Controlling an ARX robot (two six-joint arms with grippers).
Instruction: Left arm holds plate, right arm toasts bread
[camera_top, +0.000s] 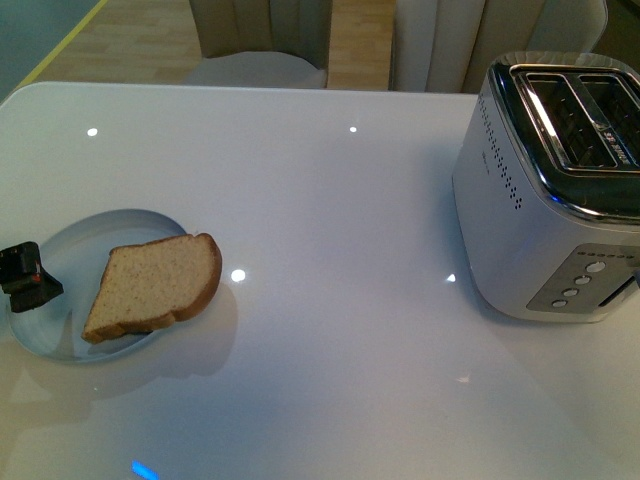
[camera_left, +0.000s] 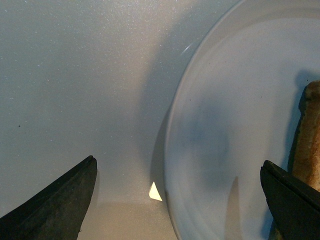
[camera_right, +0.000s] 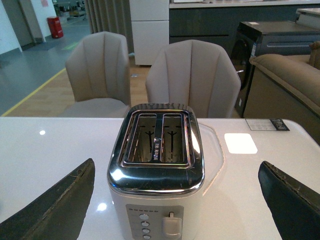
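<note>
Left gripper (camera_left: 178, 162) has its jaws spread astride the rim of the plate (camera_top: 70, 245), unclamped; contact is hard to tell. Right gripper (camera_right: 176, 165) is spread wide, empty, facing the toaster (camera_right: 156, 150). Bread (camera_top: 155, 283) lies on the plate, one end past the rim. Step looks like securing the plate; next the left closes on the rim and the right crosses for the bread. Glossy white table (camera_top: 330, 200), beige chairs (camera_right: 95, 70) behind.

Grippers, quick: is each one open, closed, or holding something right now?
Left gripper: open, jaws spread across the plate rim, gripping nothing.
Right gripper: open, empty, facing the toaster.
</note>
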